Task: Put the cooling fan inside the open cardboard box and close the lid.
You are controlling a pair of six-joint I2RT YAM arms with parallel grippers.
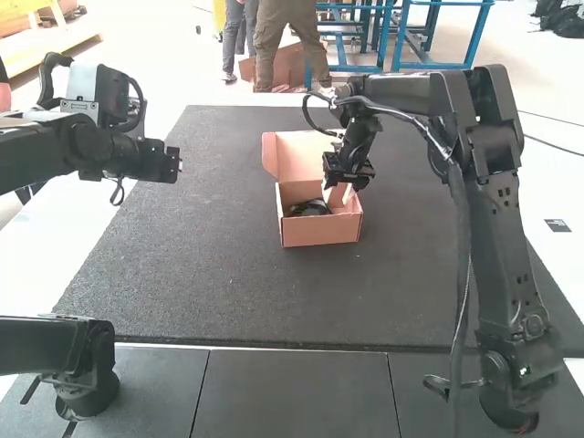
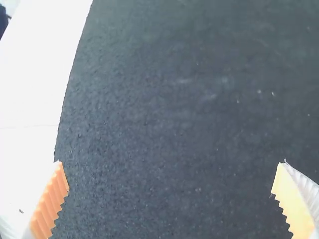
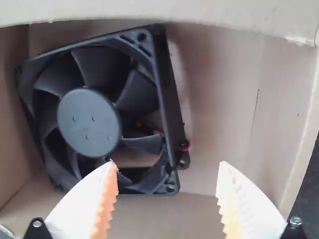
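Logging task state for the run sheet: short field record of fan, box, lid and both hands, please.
cooling fan: inside the box, lying tilted, not gripped
box: on the black mat, near its middle
lid: open, standing up at the box's far side
right hand: open, over the box opening, just above the fan
left hand: open, over bare mat, well left of the box
left to do: close the lid
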